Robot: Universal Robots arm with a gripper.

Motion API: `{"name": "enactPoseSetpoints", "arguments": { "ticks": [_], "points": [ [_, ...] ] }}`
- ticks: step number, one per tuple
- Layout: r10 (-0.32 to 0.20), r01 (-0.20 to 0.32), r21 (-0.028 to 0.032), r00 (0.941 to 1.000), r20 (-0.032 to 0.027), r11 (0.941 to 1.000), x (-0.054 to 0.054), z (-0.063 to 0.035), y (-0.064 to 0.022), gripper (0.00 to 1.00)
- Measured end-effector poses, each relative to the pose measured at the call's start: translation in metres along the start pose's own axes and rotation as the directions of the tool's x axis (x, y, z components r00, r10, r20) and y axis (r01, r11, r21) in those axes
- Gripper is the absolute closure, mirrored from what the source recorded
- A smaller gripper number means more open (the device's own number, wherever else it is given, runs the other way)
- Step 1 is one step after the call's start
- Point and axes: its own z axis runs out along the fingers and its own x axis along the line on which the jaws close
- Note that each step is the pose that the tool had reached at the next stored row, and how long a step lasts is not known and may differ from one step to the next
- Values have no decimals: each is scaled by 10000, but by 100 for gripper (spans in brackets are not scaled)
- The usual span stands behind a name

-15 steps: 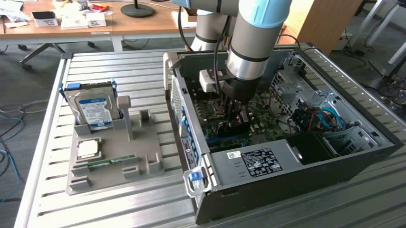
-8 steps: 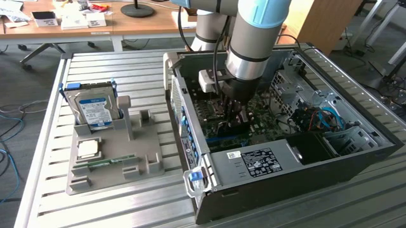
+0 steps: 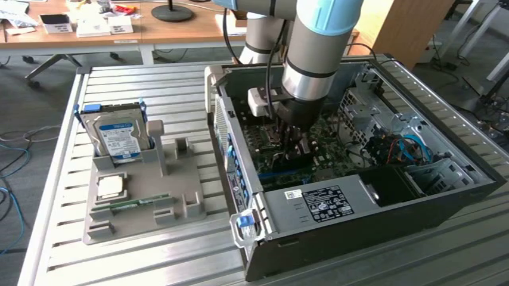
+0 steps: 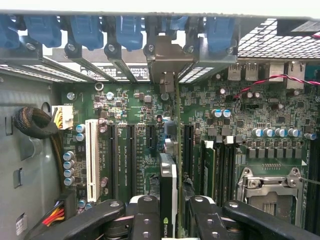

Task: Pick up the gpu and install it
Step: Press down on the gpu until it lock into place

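Gripping the gpu (image 4: pixel 170 190), pincer (image 4: pixel 175 220) seemingly over motherboard (image 4: pixel 250 115).

looks like a robotics lab or workshop sitting in office space. an open pc case (image 3: pixel 358 196) is lying on a slotted aluminium bench (image 3: pixel 143 256), with a grey parts fixture (image 3: pixel 143 202) standing beside it. wooden desks (image 3: pixel 159 30) with boxes and a lamp base are sitting behind, loose cables (image 3: pixel 12 173) trailing on grey carpet.
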Motion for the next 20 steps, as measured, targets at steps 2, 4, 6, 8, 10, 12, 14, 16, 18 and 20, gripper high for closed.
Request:
{"name": "enactPoseSetpoints", "arguments": {
  "ticks": [2,4,6,8,10,12,14,16,18,20],
  "points": [
    [2,-2,9,10000,0,10000,0,5,2,73],
    [3,-3,10,10000,-2,10000,1,11,5,73],
    [2,-2,9,10000,-5,10000,1,17,7,73],
    [1,-1,10,10000,-4,10000,1,18,7,73],
    [1,-1,-1,10000,6,10000,0,20,9,73],
    [3,-3,4,10000,6,10000,0,22,9,73],
    [2,-2,8,10000,13,10000,4,26,11,73],
    [2,-2,10,10000,19,10000,6,27,12,73],
    [4,-4,14,10000,25,10000,6,27,12,73],
    [3,-4,17,10000,32,10000,9,30,13,73]
  ]
}}
